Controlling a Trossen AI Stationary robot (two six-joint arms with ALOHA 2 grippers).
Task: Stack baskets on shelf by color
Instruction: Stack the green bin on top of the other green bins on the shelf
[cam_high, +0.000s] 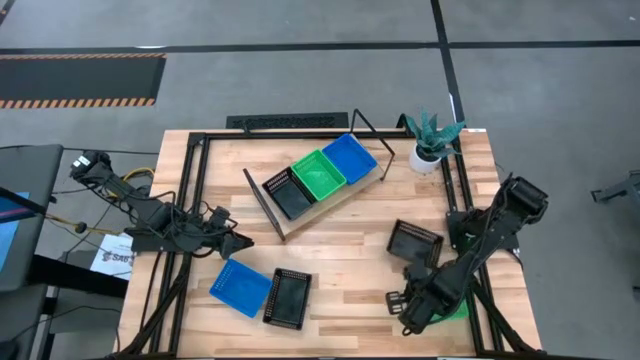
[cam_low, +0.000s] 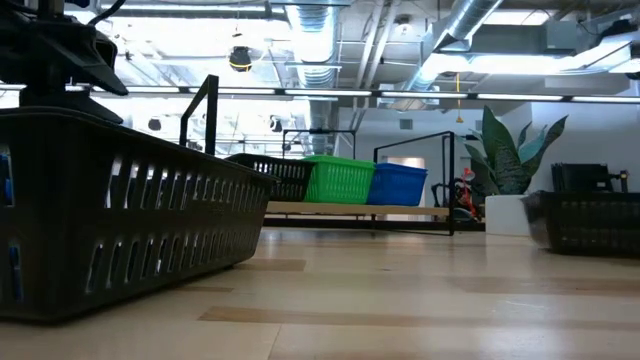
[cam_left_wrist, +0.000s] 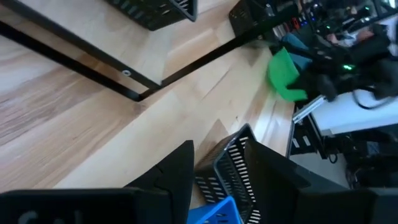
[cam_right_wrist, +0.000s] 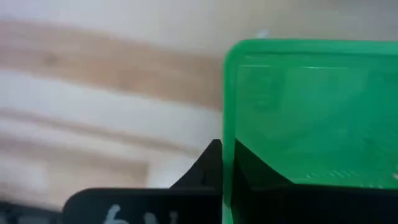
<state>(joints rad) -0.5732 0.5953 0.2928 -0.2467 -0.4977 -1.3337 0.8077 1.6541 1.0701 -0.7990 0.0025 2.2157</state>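
Hovering low over the left side of the bench, the left gripper has its fingers parted, with nothing between them; its own camera looks past them at the rim of a black basket and a corner of the blue basket lying beside it, touching or nearly so, near the front edge. I'd guess the arm is lined up there because those two are the nearest loose baskets on its side.

Further in, toward the middle and far part of the bench, the shelf sits at an angle. On its board are a black stack, a green stack and a blue stack, side by side, one colour per spot, which is how the sorting is meant to end; how many are nested in each I can't tell.

Right of centre another black basket lies loose. At the near right, the right gripper is down on a green basket, its fingers pinching the side wall, one just outside the rim. That edge grip makes sense for a shallow tray, and its likely destination is the green stack. A potted plant stands at the far right corner, clear of it all.
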